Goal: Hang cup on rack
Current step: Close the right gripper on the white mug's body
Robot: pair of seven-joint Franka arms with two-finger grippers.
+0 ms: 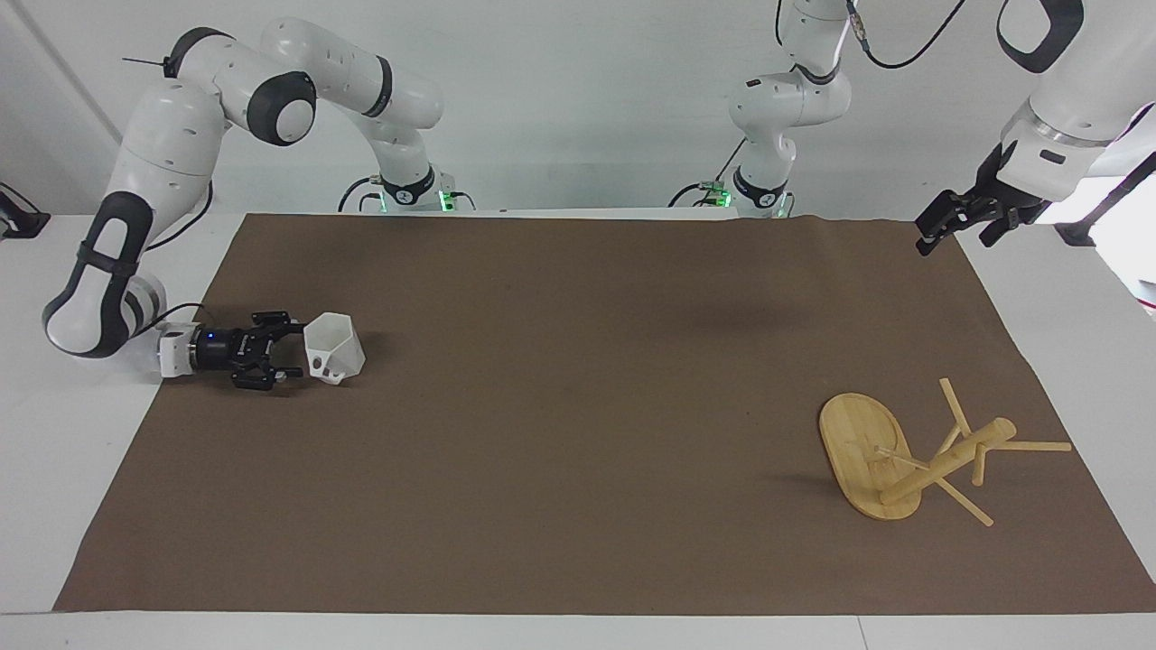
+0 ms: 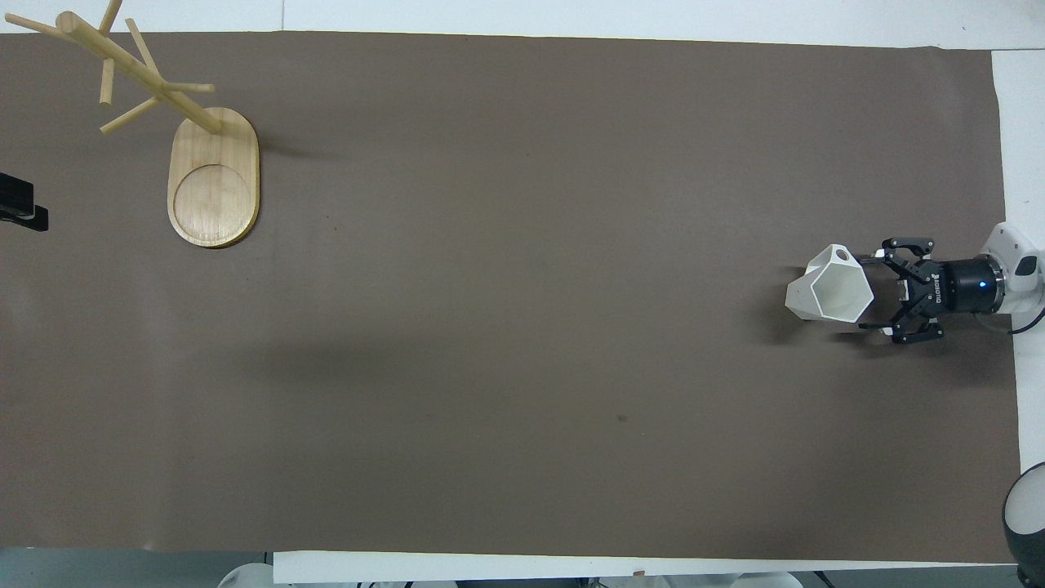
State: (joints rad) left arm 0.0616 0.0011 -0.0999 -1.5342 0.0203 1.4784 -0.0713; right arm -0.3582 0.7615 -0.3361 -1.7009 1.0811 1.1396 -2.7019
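Note:
The white faceted cup (image 1: 334, 348) stands upright on the brown mat near the right arm's end of the table, its hexagonal opening facing up; it also shows in the overhead view (image 2: 831, 286). My right gripper (image 1: 295, 350) is low over the mat, level, open, with one fingertip at each side of the cup's rim; it also shows in the overhead view (image 2: 869, 291). The bamboo rack (image 1: 867, 460) stands on its oval base near the left arm's end, seen too in the overhead view (image 2: 214, 175). My left gripper (image 1: 944, 226) waits raised above the mat's corner.
The brown mat (image 1: 578, 406) covers most of the white table. Only the cup and the rack stand on it. The left gripper shows at the edge of the overhead view (image 2: 18, 212).

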